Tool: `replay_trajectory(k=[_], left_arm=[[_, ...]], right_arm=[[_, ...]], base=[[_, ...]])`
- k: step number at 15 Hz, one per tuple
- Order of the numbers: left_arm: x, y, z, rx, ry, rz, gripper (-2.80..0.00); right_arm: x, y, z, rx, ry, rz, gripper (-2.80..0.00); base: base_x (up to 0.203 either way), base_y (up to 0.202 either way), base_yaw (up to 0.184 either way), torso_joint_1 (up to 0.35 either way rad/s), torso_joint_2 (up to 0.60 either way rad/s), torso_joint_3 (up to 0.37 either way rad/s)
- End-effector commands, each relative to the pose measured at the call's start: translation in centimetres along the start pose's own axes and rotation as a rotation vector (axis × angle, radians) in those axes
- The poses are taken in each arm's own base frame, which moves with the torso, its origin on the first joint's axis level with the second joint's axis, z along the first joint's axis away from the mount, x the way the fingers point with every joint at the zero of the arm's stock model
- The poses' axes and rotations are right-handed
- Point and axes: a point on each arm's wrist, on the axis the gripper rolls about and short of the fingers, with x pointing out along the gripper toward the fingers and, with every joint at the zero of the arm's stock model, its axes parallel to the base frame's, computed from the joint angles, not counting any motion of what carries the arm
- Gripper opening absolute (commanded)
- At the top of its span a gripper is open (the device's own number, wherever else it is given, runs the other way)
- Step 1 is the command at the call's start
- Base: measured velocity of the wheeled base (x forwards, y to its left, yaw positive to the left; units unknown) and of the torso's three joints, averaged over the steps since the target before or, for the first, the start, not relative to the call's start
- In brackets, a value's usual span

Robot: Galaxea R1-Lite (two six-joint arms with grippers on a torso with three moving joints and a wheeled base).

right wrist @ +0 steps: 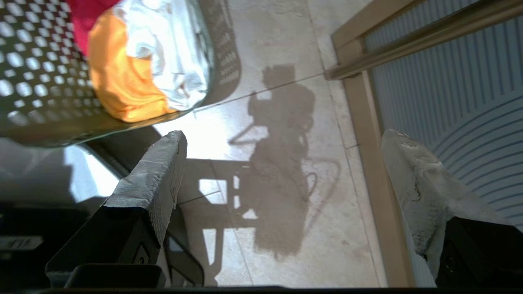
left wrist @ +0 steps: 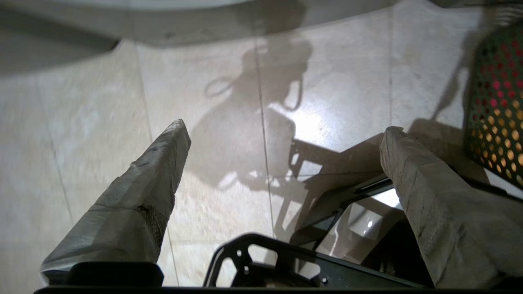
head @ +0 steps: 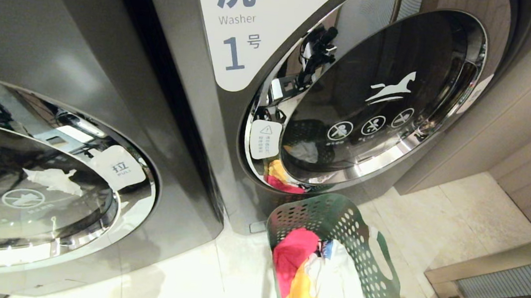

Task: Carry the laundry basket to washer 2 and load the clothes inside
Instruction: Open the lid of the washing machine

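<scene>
The left gripper (left wrist: 282,134) is hanging over bare floor tiles (left wrist: 102,122) with its padded fingers (left wrist: 157,163) spread wide and nothing between them; the green wall of the laundry basket (left wrist: 496,106) is showing just beside it. The right gripper (right wrist: 282,139) is likewise standing released and empty above the floor, with the basket's rim just beside one finger and a slatted panel (right wrist: 449,81) beyond the other.

The laundry basket (head: 380,272) is sitting on the floor, near the foot of the washer marked "1" (head: 237,34), and the clothes (head: 316,280), red-pink, yellow-orange and white, are all lying heaped inside it. That washer's round door (head: 372,101) is looking closed. A second grey washer (head: 46,98) is standing beside it; its number is not showing, so which one is washer 2 cannot be told.

Judging by this, the basket is lying set down beside the machines, while opening a door and loading the garments are waiting to be done.
</scene>
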Motion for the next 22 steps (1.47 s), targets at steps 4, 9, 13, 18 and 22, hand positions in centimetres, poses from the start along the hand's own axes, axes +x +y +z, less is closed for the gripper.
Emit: replay_trajectory(k=[4, 9, 13, 18, 22], left_arm=[[1.8, 0.1, -5.0, 0.288, -0.246, -0.295, 0.0], [2.0, 0.2, -6.5, 0.237, -0.244, -0.092, 0.0], [0.7, 0.4, -7.9, 0.268, -0.437, -0.214, 0.0], [0.5, 0.5, -9.1, 0.266, -0.533, -0.243, 0.0], [0.6, 0.5, -9.2, 0.243, -0.521, -0.246, 0.0]], right_arm=[[-1.6, 0.3, -1.3, -0.003, -0.196, -0.001, 0.0], [-1.5, 0.3, -1.3, -0.003, -0.212, 0.002, 0.0], [-1.4, 0.3, -1.4, -0.002, -0.241, -0.009, 0.0], [-1.4, 0.3, -1.4, 0.006, -0.24, -0.012, 0.0], [-1.4, 0.2, -1.4, 0.118, -0.238, -0.038, 0.0]], base=[[0.0, 0.0, 0.0, 0.0, 0.0, 0.0], [0.0, 0.0, 0.0, 0.0, 0.0, 0.0], [0.0, 0.0, 0.0, 0.0, 0.0, 0.0], [0.0, 0.0, 0.0, 0.0, 0.0, 0.0], [0.0, 0.0, 0.0, 0.0, 0.0, 0.0]])
